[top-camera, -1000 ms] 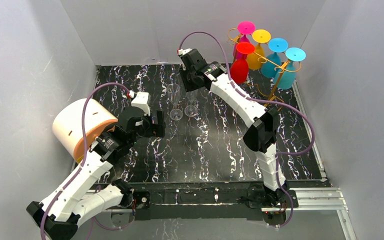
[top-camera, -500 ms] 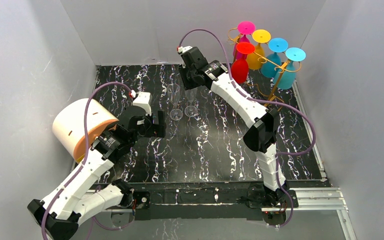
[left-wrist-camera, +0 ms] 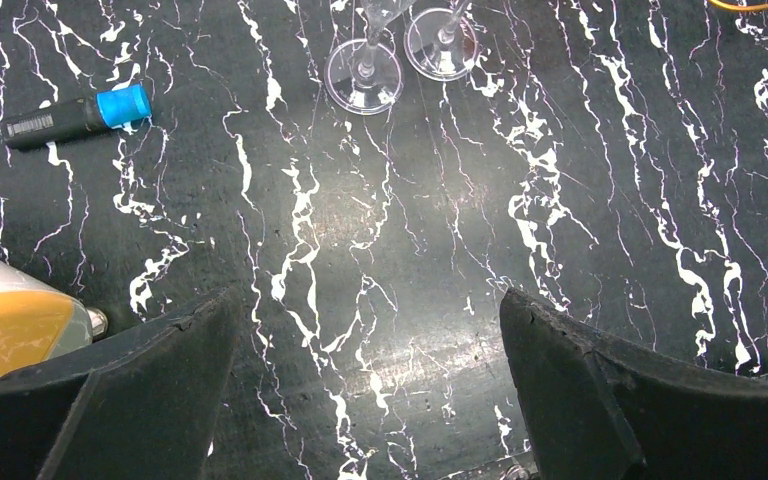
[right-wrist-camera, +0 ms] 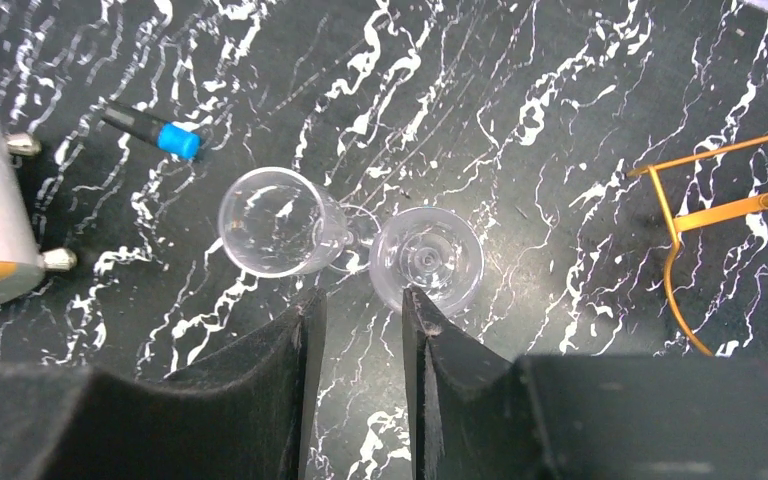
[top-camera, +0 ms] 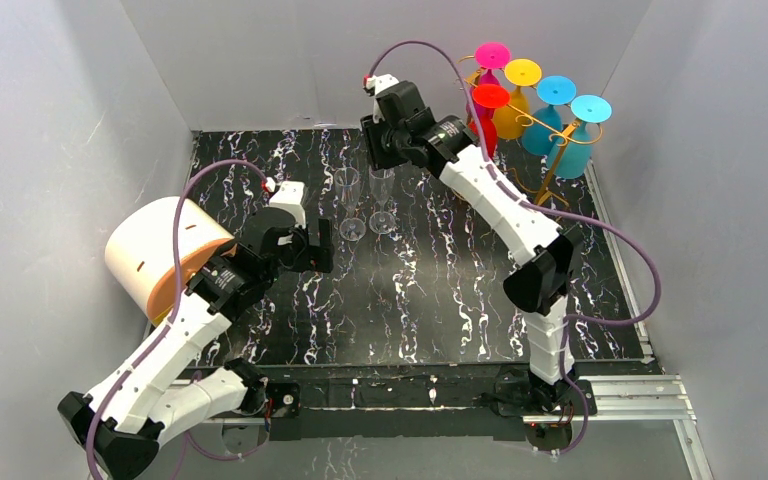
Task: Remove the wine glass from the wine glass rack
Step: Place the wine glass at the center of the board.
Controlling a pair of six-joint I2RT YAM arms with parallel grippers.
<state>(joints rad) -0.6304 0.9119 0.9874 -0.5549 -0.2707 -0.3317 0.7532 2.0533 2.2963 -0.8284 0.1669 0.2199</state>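
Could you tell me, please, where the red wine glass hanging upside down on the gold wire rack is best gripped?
Probably by the bowl of the red wine glass, approached from the table side: it hangs foot-up on the gold wire rack at its near-left edge, with the yellow wine glass behind it.

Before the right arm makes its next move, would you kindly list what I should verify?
1. Right hand empty, jaws apart: ok.
2. Right hand lifted clear of the rim of the clear wine glass below it: cannot tell.
3. That glass and the second clear glass upright on the table: ok.
4. Coloured glasses hanging on the wine glass rack: ok.
5. Left hand open and empty: ok.
6. Blue-capped marker lying apart from both clear glasses: ok.
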